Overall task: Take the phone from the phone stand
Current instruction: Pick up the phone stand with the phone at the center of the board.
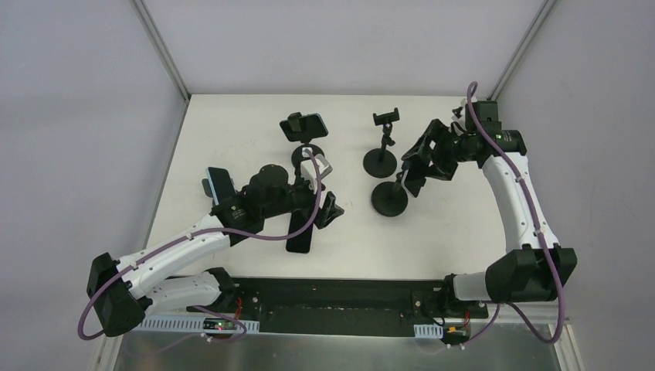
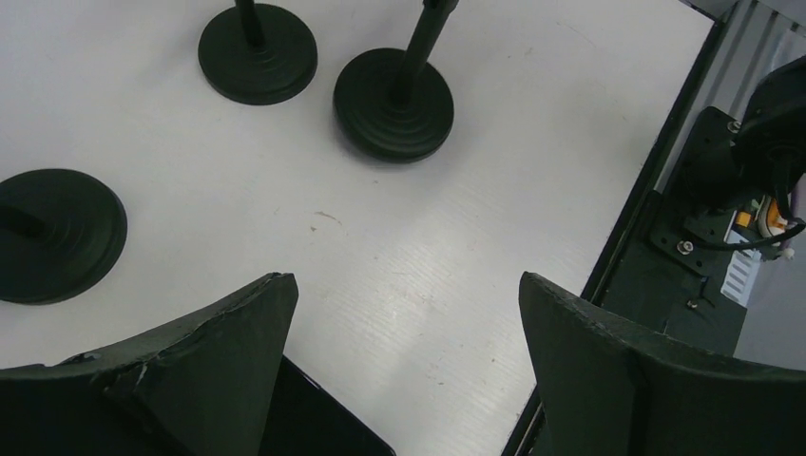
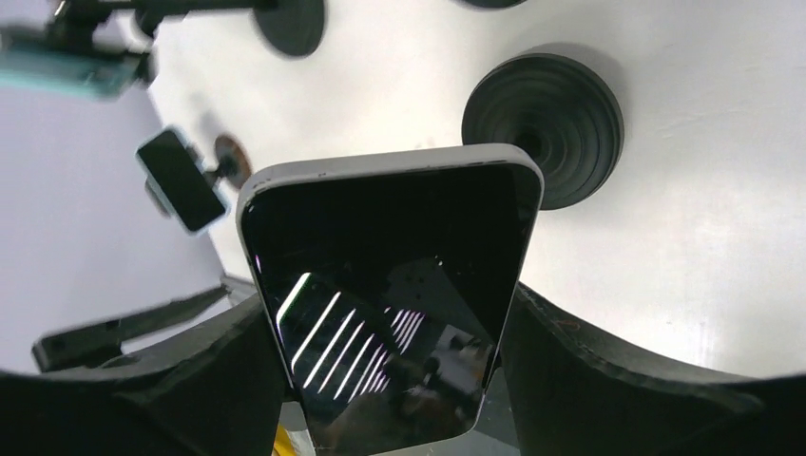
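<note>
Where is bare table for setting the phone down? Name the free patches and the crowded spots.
Free: the near-right table, between the front stand and the right arm; also the far-left corner. Crowded: the middle, among the stands, the flat phone and the left arm.

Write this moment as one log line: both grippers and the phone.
left gripper: open, empty | right gripper: closed on phone | phone: at phone stand

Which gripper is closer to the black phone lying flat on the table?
Left. The left gripper hangs open over one end of the flat phone; the right gripper is across the table by the stands, closed on another phone.
</note>
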`<state>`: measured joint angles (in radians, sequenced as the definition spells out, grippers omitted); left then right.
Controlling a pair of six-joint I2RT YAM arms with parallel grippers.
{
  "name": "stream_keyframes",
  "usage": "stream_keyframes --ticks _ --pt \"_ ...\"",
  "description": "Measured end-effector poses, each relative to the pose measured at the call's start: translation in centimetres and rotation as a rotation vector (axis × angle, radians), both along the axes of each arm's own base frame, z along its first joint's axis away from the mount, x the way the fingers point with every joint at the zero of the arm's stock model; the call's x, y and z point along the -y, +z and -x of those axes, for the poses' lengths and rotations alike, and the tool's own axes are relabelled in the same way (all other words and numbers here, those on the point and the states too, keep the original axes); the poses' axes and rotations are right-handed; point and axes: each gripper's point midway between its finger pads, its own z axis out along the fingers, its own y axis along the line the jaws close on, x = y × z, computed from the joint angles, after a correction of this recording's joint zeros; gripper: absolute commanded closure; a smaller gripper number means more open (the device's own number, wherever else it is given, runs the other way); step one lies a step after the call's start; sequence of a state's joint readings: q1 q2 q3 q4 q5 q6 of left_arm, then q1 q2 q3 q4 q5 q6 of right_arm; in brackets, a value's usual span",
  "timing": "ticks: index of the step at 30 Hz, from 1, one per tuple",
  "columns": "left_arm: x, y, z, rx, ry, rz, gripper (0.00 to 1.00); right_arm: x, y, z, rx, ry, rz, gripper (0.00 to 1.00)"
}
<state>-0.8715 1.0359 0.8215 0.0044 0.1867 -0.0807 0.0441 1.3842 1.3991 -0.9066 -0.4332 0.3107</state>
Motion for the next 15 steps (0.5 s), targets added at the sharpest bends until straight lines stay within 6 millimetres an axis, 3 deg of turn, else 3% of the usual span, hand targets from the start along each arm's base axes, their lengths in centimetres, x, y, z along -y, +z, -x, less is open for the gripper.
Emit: stream_keyframes --ticks 9,15 --pt "1.0 3.2 2.4 0.145 -0.166 0.077 0.15 -6.4 6.2 5.0 0.126 0.252 -0.163 1.0" --pt "2.7 4.2 4.7 0.258 -0.293 0.076 0.19 -9.7 7.0 7.2 0.088 0.332 -0.226 1.0"
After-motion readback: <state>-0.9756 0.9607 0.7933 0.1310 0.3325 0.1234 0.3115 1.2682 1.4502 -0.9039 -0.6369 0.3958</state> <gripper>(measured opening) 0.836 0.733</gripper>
